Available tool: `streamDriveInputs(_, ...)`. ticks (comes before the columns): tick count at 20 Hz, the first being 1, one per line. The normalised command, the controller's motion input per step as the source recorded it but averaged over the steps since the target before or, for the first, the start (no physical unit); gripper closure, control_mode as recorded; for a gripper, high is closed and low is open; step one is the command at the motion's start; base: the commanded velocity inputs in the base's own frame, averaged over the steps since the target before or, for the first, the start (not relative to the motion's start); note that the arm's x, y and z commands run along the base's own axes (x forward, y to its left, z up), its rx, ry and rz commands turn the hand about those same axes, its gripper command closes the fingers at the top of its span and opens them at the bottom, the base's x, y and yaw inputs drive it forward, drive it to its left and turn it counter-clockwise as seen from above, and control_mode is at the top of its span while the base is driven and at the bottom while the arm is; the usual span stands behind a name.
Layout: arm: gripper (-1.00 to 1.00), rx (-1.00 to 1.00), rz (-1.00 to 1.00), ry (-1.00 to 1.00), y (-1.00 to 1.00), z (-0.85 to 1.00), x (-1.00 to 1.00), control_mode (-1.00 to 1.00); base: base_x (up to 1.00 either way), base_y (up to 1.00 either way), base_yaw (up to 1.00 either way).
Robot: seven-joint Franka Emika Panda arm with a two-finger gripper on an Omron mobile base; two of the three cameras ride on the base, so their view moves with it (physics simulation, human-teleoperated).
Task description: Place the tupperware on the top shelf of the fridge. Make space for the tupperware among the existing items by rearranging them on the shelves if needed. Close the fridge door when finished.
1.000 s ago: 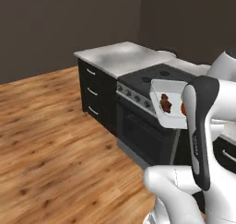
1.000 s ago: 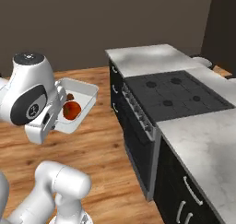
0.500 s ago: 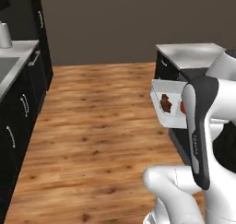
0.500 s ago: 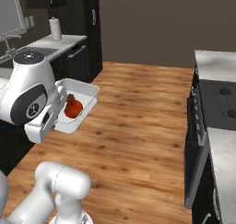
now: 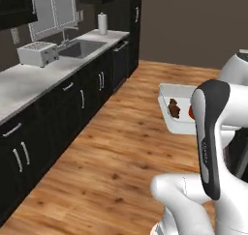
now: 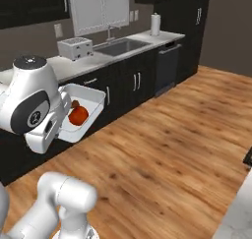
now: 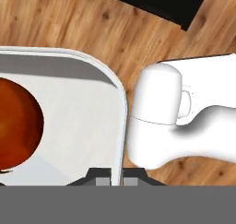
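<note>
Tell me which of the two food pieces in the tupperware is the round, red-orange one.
In the tupperware, the larger piece, not the smaller brown lump.

Base views behind arm, sharing sink counter – hand view close, facing floor.

**Arm folded close, gripper clamped on a tub rim**

The white Franka arm with dark joints is folded in near its own base, its upper links rising and doubling back so the hand sits at mid height above the floor. The two-finger gripper is closed tight, its small dark fingertips pinching the thin rim of the shallow white plastic tupperware, which it carries clear of any surface, roughly level.
</note>
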Motion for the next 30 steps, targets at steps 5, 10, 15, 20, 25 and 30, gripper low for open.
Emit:
streamDriveInputs(5,1.0,0.0,0.0,0.0,0.0,0.0,0.0,1.0,-0.94,-0.23,0.86)
streamDriveInputs(10,1.0,0.0,0.0,0.0,0.0,0.0,0.0,1.0,-0.2,0.0,1.0)
streamDriveInputs(15,1.0,0.0,0.0,0.0,0.0,0.0,0.0,1.0,0.0,0.0,1.0)
streamDriveInputs(20,1.0,0.0,0.0,0.0,0.0,0.0,0.0,1.0,0.0,0.0,1.0)
streamDriveInputs(25,1.0,0.0,0.0,0.0,0.0,0.0,0.0,1.0,0.0,0.0,1.0)
streamDriveInputs(30,1.0,0.0,0.0,0.0,0.0,0.0,0.0,1.0,0.0,-0.03,0.97)
